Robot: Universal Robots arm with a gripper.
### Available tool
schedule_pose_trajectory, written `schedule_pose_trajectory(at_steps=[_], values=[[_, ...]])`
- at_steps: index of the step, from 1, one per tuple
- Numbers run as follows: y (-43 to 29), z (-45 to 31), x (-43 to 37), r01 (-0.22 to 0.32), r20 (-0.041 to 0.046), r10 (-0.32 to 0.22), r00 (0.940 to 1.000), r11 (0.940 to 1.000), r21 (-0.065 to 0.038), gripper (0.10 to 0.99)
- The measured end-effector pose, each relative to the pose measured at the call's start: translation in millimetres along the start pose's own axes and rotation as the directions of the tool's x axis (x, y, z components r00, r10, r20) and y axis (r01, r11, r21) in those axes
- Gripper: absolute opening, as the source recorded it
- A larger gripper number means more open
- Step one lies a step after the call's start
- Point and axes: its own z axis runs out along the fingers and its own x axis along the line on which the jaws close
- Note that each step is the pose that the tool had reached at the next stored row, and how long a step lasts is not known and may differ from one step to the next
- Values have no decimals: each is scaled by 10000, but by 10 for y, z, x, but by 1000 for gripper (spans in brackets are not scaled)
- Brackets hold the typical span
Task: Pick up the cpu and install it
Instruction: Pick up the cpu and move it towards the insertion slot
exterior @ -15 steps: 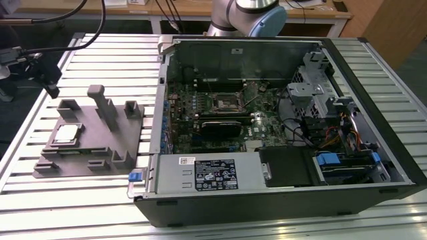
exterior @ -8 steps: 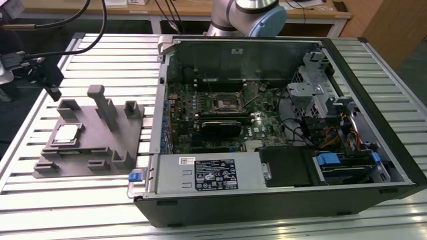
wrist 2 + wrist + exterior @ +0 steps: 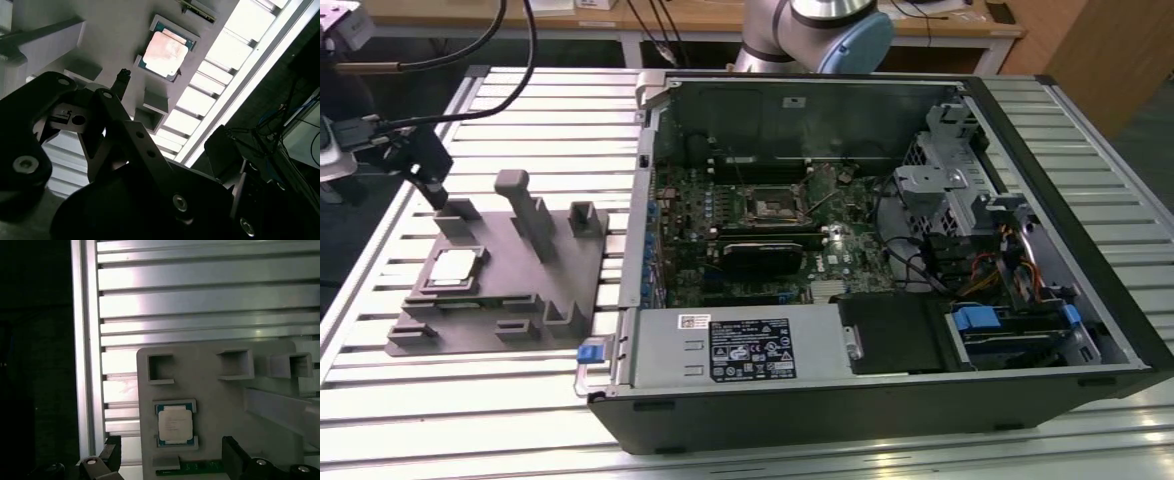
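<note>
The cpu (image 3: 454,268) is a small square chip with a silvery top. It lies flat in a recess of the grey fixture (image 3: 520,300) at the exterior view's left. My gripper (image 3: 435,188) hangs above the fixture's far left corner, apart from the chip. In the first wrist view the cpu (image 3: 175,424) lies on the fixture between and beyond my two black fingertips (image 3: 113,452), which stand wide apart. The gripper (image 3: 173,455) is open with nothing in it. In the second wrist view the cpu (image 3: 165,51) lies past the black linkage.
An open computer case (image 3: 1067,300) fills the middle and right of the slatted aluminium table (image 3: 467,410). Its motherboard carries a dark square socket (image 3: 771,208) with a metal frame. A silver box with a white label (image 3: 740,345) sits at the case's near side. Upright grey posts (image 3: 520,205) rise from the fixture.
</note>
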Motion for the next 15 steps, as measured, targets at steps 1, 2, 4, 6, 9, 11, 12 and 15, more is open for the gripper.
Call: schedule_pose_trajectory(at_steps=[1, 2, 4, 6, 9, 11, 12, 15], values=[[-1, 11, -1, 44, -2, -44, 10000, 10000, 0, 878], [-2, 24, -1, 98, -5, -98, 10000, 10000, 1, 878], [-5, 46, -2, 253, -11, -253, 9997, 9997, 3, 878], [-8, 66, -2, 441, -18, -441, 9990, 9990, 5, 878], [-14, 94, -3, 657, -28, -657, 9978, 9978, 7, 878], [-19, 106, -3, 685, -29, -685, 9976, 9977, 8, 878], [-19, 109, -3, 686, -30, -686, 9976, 9976, 8, 878], [-21, 124, -4, 688, -27, -688, 9976, 9976, 6, 878]])
